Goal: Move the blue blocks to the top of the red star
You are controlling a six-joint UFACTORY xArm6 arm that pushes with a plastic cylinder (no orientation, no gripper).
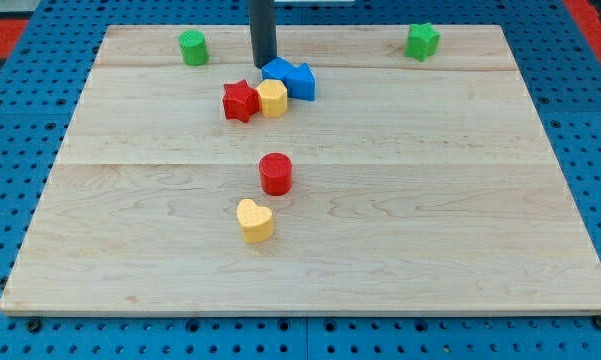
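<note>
The red star (240, 101) lies on the wooden board at upper centre-left. A yellow block (273, 98) touches its right side. Two blue blocks sit just up and right of them: one (277, 71) right behind the yellow block and one (301, 80) to its right, touching each other. My tip (264, 62) stands at the left edge of the left blue block, above the red star and the yellow block, touching or nearly touching the blue one.
A green cylinder (192, 47) stands at the top left, a green star-like block (422, 40) at the top right. A red cylinder (276, 173) is in the middle, a yellow heart (255, 220) below it. The board (480, 200) ends on a blue pegboard.
</note>
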